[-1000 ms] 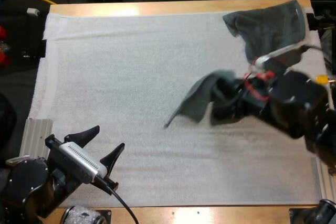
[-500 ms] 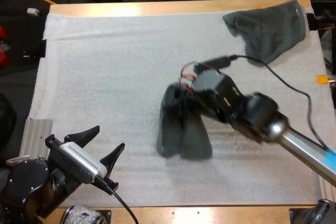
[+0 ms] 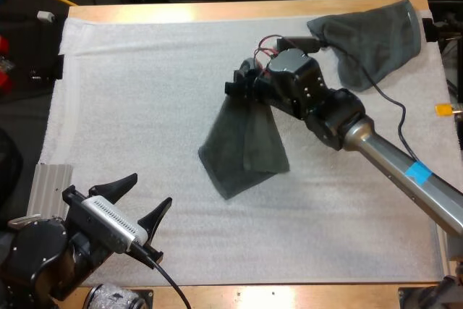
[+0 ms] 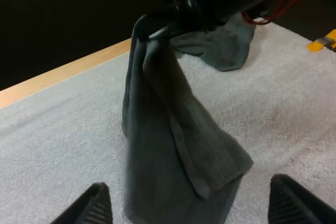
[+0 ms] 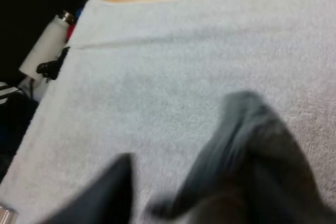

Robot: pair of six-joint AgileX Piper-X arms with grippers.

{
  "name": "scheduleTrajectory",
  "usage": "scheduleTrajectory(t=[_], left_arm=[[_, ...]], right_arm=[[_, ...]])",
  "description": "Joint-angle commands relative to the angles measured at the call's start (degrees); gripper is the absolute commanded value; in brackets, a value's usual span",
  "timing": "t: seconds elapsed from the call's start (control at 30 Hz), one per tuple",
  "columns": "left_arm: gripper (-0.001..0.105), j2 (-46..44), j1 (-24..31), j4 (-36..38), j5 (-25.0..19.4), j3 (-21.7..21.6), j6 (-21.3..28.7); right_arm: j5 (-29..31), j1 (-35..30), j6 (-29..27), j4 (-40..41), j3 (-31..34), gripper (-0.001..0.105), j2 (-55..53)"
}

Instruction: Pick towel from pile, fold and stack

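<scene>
The right gripper point(image 3: 242, 86) is clenched on the top edge of one towel point(image 3: 242, 146), a little toward 1 o'clock from the middle of the mat point(image 3: 130, 92), taking the far side of the table point(image 3: 217, 11) as 12. A second ago it was out at 3 o'clock, close beside the pile point(image 3: 372, 37), with the towel bunched up against its fingers. Half a second ago it was sweeping across the middle. Now the arm has reached farther toward 12, and the cloth has been drawn out behind it. The towel hangs from the jaws and trails toward 7 o'clock, its lower half lying on the mat in a loose, doubled-over wedge rather than a flat sheet.

The pile sits at 1 to 2 o'clock in the far corner, well apart from the carried towel, so I'd call the pick done and the laying-out under way. The towel is not spread yet, and one side looks lapped over the other.

The left gripper point(image 3: 152, 189) waits at 7 o'clock, its fingers point(image 4: 89, 203) wide apart on nothing, with the towel's low end near in front of it. It looks well placed to take a corner.
</scene>
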Motion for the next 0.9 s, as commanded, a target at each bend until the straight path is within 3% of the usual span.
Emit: scheduleTrajectory(t=[0.0,0.53,0.7,0.87], left_arm=[[0.059,0.1,-0.3,-0.6,0.2,-0.3,-0.8],[0.059,0.1,-0.3,-0.6,0.2,-0.3,-0.8],[0.059,0.1,-0.3,-0.6,0.2,-0.3,-0.8],[0.059,0.1,-0.3,1.6,0.2,-0.3,-0.8]], right_arm=[[-0.9,-0.4,0.0,-0.4,-0.7,0.086,-0.5],[-2.3,0.9,-3.1,24.8,-0.7,0.087,-4.7],[-2.4,5.6,-6.6,27.9,-0.5,0.087,-4.8],[3.9,10.5,-6.8,27.4,0.1,0.087,-3.0]])
